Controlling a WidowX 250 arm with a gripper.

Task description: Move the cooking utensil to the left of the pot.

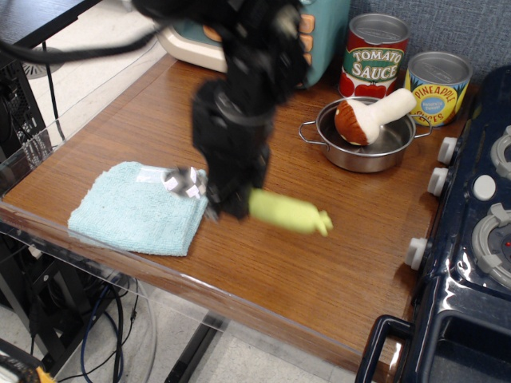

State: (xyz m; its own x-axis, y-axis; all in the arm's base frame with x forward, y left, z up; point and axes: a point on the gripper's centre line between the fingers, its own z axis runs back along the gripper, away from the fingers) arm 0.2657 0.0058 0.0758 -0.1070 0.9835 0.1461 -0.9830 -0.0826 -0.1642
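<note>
My gripper (pixel 230 209) is shut on the cooking utensil, a spoon with a yellow-green carrot-shaped handle (pixel 287 212) and a shiny metal bowl (pixel 184 181). It holds the spoon level above the table, the bowl over the right edge of a light blue cloth (pixel 136 207). The arm and spoon are motion-blurred. The pot (pixel 363 137), a shallow steel pan with wire loop handles, stands at the back right, well to the right of the gripper. A toy mushroom (pixel 366 116) lies in it.
A tomato sauce can (pixel 375 56) and a pineapple can (pixel 437 78) stand behind the pot. A dark blue toy stove (pixel 471 231) with white knobs fills the right side. A cream and teal appliance (pixel 200 40) stands at the back. The table's front edge (pixel 200 295) is close.
</note>
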